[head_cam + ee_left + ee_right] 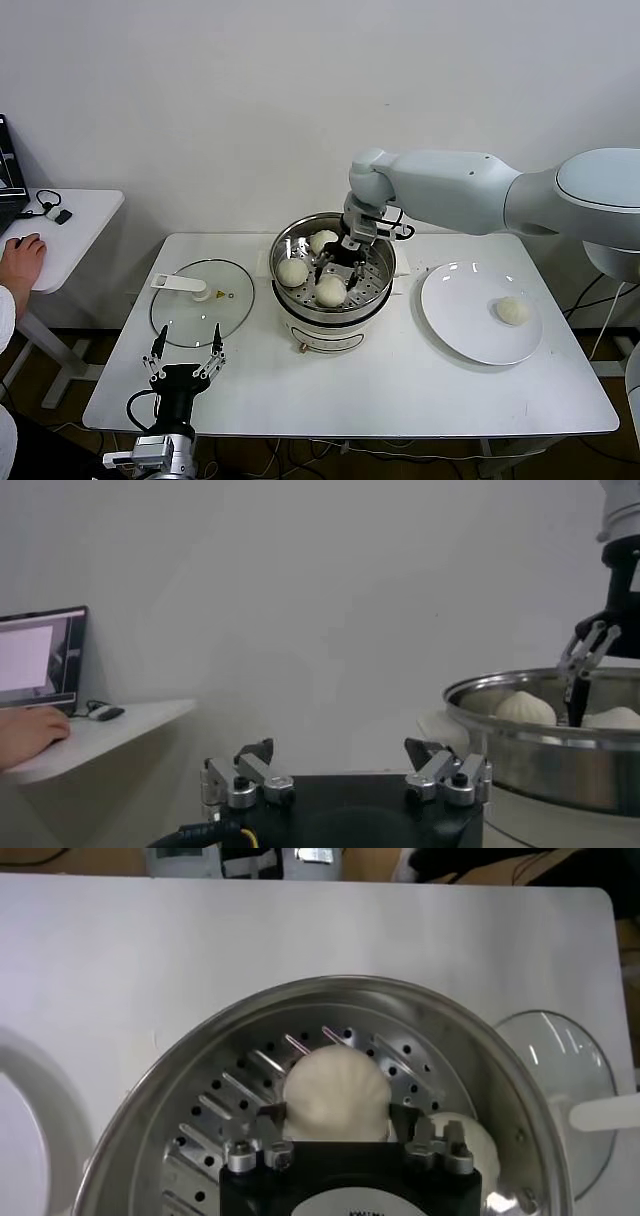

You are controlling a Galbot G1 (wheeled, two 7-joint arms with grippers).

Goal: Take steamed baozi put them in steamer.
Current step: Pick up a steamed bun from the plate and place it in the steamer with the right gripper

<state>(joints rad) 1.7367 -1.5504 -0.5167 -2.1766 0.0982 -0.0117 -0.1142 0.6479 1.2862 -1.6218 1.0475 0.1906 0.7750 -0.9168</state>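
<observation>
Baozi, small round cream-white domed dough bun point(331, 290), sits on the perforated tray at the near side of the round shiny stainless-steel steamer pot point(383, 291), right gripper point(338, 271) lowered over it inside the pot, fingers spread either side of the bun and not clamped in the right wrist view point(335, 1093). Two more cream-white buns lie on the tray, one at the left point(292, 271), one at the back point(323, 241), all close together. Steamer stands mid-table on a white base. Fourth cream-white bun point(513, 310) rests on the round white plate point(455, 310) right of the steamer. Flat round glass lid point(190, 315) with white handle lies left of the steamer. Left gripper point(186, 359) is parked at the near table edge by the lid, fingers apart, holding nothing. White rectangular table point(400, 390) carries everything.
</observation>
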